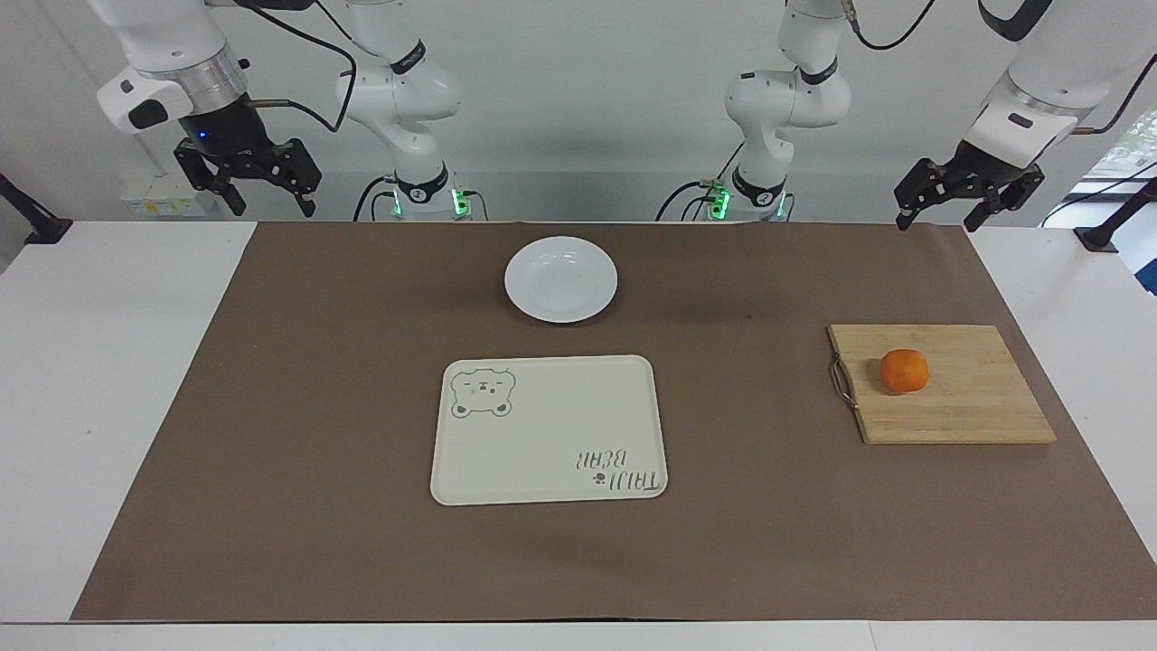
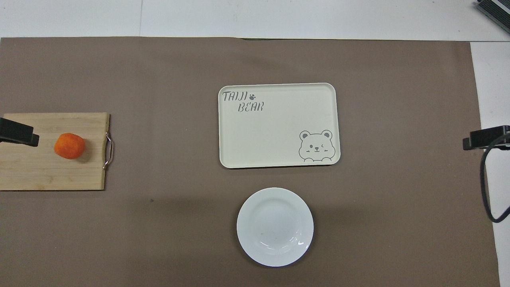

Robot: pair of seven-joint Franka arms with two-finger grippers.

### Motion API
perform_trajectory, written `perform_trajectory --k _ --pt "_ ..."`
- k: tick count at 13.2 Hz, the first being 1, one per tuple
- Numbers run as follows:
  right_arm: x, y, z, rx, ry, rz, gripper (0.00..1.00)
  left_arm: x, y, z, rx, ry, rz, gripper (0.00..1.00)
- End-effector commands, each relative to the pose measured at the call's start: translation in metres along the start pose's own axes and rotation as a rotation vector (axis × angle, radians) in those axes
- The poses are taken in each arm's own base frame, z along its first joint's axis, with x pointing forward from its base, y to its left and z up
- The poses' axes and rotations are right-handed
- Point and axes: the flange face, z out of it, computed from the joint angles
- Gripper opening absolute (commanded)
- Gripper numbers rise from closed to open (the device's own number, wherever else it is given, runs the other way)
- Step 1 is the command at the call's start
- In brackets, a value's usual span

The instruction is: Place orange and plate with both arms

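The orange [image 1: 904, 371] [image 2: 69, 146] lies on a wooden cutting board [image 1: 967, 402] [image 2: 44, 171] toward the left arm's end of the table. The white plate [image 1: 560, 278] [image 2: 275, 226] rests on the brown mat, nearer to the robots than the cream tray. My left gripper [image 1: 940, 219] hangs open in the air over the middle of the mat's edge at the left arm's end, holding nothing; only a black tip of it [image 2: 18, 133] shows in the overhead view. My right gripper [image 1: 262, 203] hangs open and empty high over the right arm's end; its tip [image 2: 484, 137] shows at the frame's edge.
A cream rectangular tray with a bear drawing [image 1: 549, 428] [image 2: 279, 124] lies mid-table, farther from the robots than the plate. The brown mat [image 1: 316, 434] covers most of the white table. A black cable [image 2: 488, 187] hangs by the right gripper.
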Motion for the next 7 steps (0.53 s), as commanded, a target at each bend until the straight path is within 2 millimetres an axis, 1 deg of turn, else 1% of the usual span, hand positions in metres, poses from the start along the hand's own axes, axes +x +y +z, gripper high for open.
perform_trajectory --k 1,4,7 --pt "0.002 0.000 -0.003 -0.010 0.012 0.003 1.00 0.001 0.002 0.007 0.010 -0.009 0.023 1.00" --pt "0.002 0.000 -0.003 -0.010 0.012 0.003 1.00 0.003 0.002 0.010 0.009 0.004 0.022 1.00" --pt "0.002 0.000 -0.003 -0.010 0.012 0.003 1.00 0.002 -0.002 0.023 0.007 -0.016 0.023 1.00"
